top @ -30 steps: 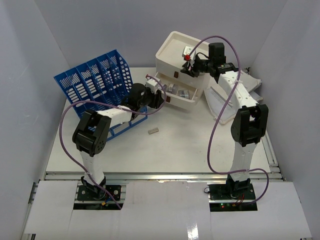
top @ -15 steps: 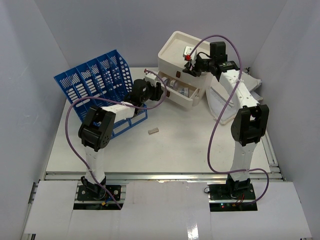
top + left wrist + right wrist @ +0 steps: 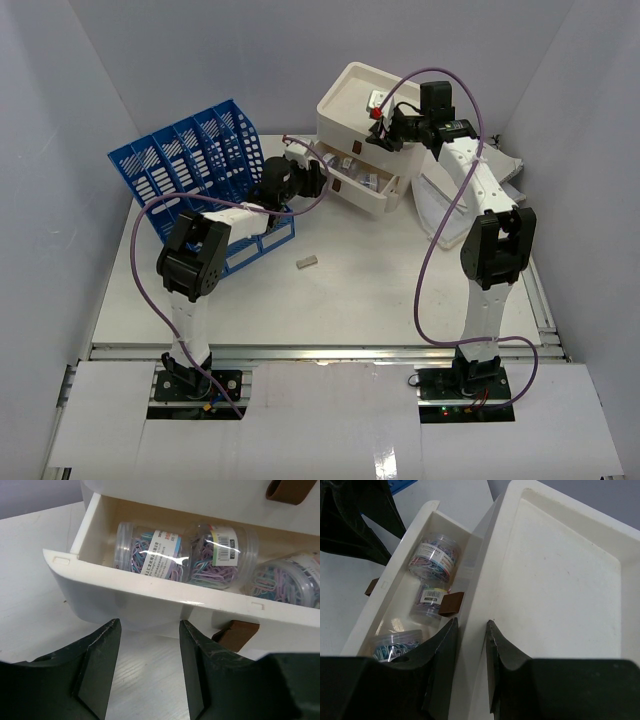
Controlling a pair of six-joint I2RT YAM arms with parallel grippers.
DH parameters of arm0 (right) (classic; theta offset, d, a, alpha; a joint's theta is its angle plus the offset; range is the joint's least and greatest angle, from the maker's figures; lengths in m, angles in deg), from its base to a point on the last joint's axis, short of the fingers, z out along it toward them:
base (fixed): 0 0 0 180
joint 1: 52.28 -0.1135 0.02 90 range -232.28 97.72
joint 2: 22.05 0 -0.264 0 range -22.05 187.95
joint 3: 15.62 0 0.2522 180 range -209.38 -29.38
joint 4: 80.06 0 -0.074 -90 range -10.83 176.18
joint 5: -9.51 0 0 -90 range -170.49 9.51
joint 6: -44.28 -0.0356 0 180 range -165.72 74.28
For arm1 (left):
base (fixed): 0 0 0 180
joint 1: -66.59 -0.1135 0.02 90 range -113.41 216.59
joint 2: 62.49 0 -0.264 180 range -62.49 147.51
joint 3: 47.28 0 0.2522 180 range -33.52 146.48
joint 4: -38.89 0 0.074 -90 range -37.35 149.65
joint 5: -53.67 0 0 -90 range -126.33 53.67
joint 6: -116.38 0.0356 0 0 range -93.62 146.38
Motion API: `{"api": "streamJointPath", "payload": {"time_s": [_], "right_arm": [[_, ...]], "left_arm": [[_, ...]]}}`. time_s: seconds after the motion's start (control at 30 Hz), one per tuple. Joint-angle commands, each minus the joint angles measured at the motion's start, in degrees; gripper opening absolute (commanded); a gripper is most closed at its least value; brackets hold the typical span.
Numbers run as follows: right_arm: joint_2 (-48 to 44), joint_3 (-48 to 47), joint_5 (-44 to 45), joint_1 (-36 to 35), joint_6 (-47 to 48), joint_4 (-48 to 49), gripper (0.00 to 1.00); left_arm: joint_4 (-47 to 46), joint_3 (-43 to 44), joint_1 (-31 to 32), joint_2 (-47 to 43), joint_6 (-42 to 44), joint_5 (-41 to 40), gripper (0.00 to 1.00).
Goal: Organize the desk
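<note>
The desk (image 3: 400, 290) spread white and wide from the arms' bases to the back wall. A small grey piece (image 3: 307, 261) lay loose on it in the middle, and a blue file rack (image 3: 190, 160) stood at its far left.

Farther on, the left pincer (image 3: 150, 625) hung just in front of an open drawer (image 3: 150, 600). Its fingers were apart with nothing between them, set low against the drawer's front panel and left of the brown pull tab (image 3: 237, 632). Inside the drawer lay clear jars of coloured paper clips (image 3: 150, 550) on their sides.

The step looked to be shutting this drawer. A push would best land flat on the front panel near its middle, straight along the drawer's run. A push at the left end could skew the drawer and jam it. A slow one would keep the jars from rolling.

Farthest back, the right pincer (image 3: 471, 624) was clamped on the front rim of the cream drawer box (image 3: 560, 580), above the open drawer. That grip probably served to brace the light box. It would need to hold firm while the left arm pushed, or the box could slide back across the desk.
</note>
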Motion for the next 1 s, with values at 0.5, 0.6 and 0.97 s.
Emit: {"api": "streamJointPath", "payload": {"time_s": [0.5, 0.6, 0.97], "right_arm": [[4.22, -1.31, -5.43, -1.35, -6.36, -12.89, 0.26], [4.13, -1.38, -5.35, -1.34, -6.53, -12.89, 0.26], [4.13, -0.84, -5.79, -1.34, -6.52, -12.81, 0.26]], "left_arm": [[-7.22, 5.78, 3.04, 2.15, -9.53, 5.87, 0.60], [-6.07, 8.60, 3.04, 4.64, -9.77, 5.21, 0.60], [-3.24, 18.50, 3.04, 10.76, -11.38, 1.53, 0.57]]}}
